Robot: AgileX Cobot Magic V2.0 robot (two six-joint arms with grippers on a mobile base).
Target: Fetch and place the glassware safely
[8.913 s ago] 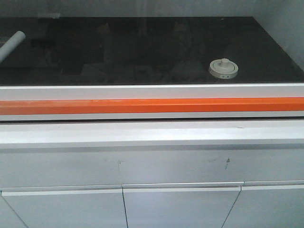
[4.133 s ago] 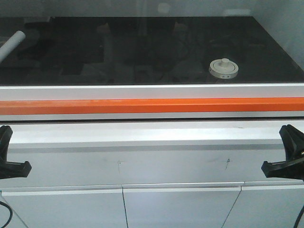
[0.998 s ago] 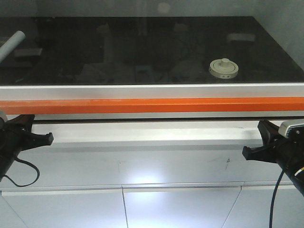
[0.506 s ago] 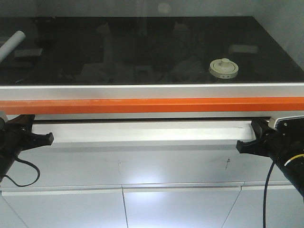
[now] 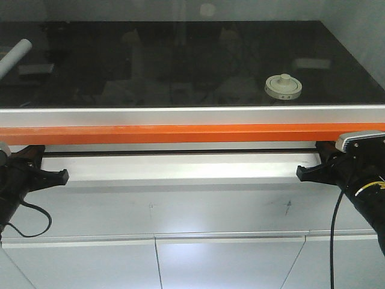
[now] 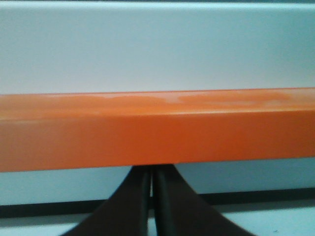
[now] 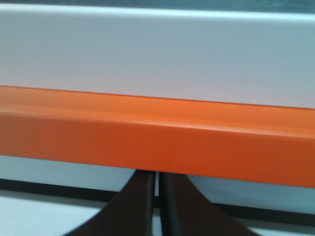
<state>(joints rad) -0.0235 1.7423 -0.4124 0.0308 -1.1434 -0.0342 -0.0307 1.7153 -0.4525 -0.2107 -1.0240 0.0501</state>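
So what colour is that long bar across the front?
Bright orange. The long horizontal bar fills the left wrist view, so it shows best there.

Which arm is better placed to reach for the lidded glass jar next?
The right, probably. The jar sits far right on the dark surface, nearly in line with the right gripper; the left gripper is at the orange bar's opposite end.
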